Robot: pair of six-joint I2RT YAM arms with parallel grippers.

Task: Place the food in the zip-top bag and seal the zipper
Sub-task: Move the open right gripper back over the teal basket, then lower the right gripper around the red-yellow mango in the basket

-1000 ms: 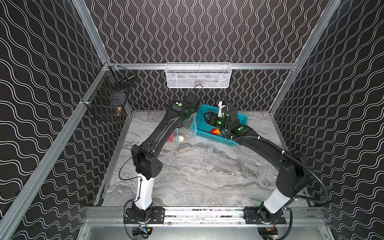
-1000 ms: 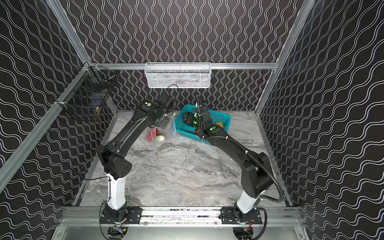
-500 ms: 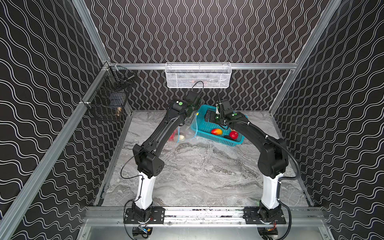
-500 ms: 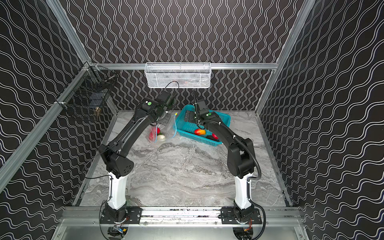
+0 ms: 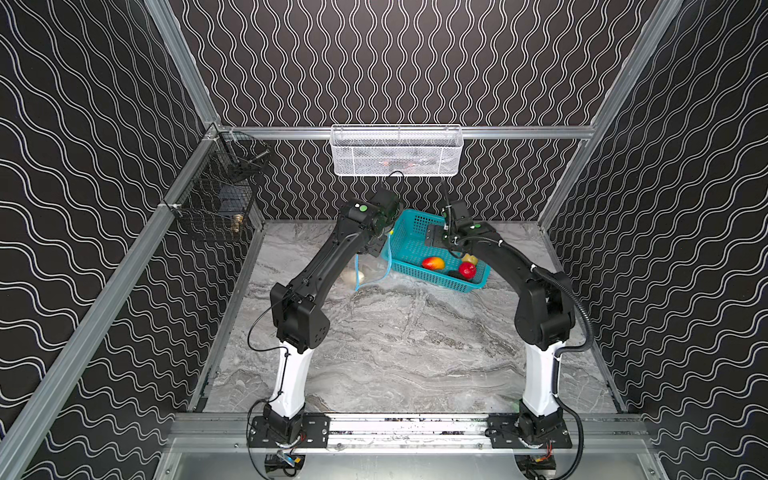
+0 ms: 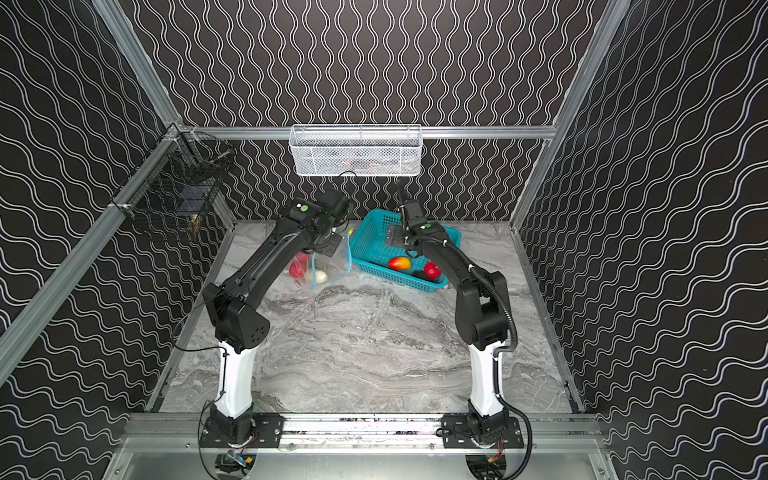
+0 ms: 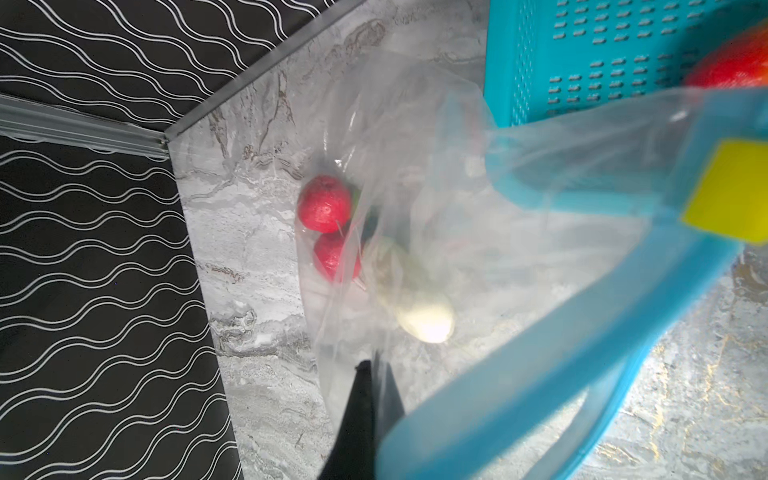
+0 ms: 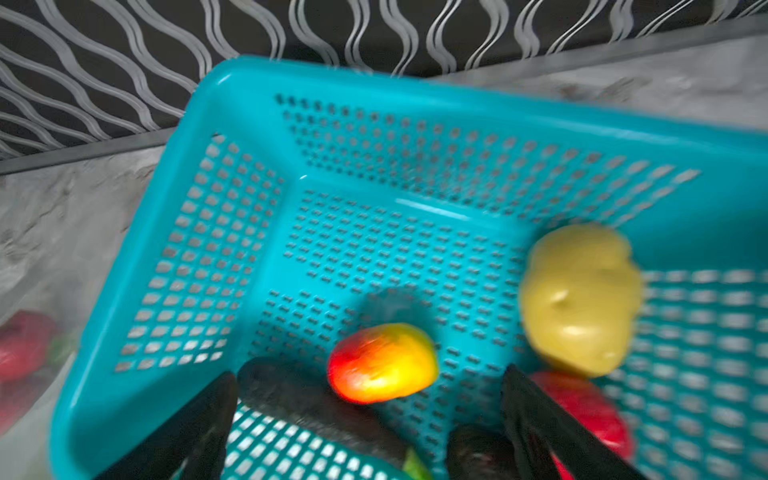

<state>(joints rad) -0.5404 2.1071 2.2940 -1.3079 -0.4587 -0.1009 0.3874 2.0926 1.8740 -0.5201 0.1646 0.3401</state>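
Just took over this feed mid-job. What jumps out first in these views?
First the teal basket at the back of the table, bright with a red-yellow fruit and a yellow potato, below the open right tool. Beside it, on the left in both top views, the left tool pinches the clear zip-top bag, with red round ones and a white piece inside.

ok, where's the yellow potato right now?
In a top view the potato sits in the teal basket, right of centre at the back, beside the red round fruit and close to the red-yellow fruit.
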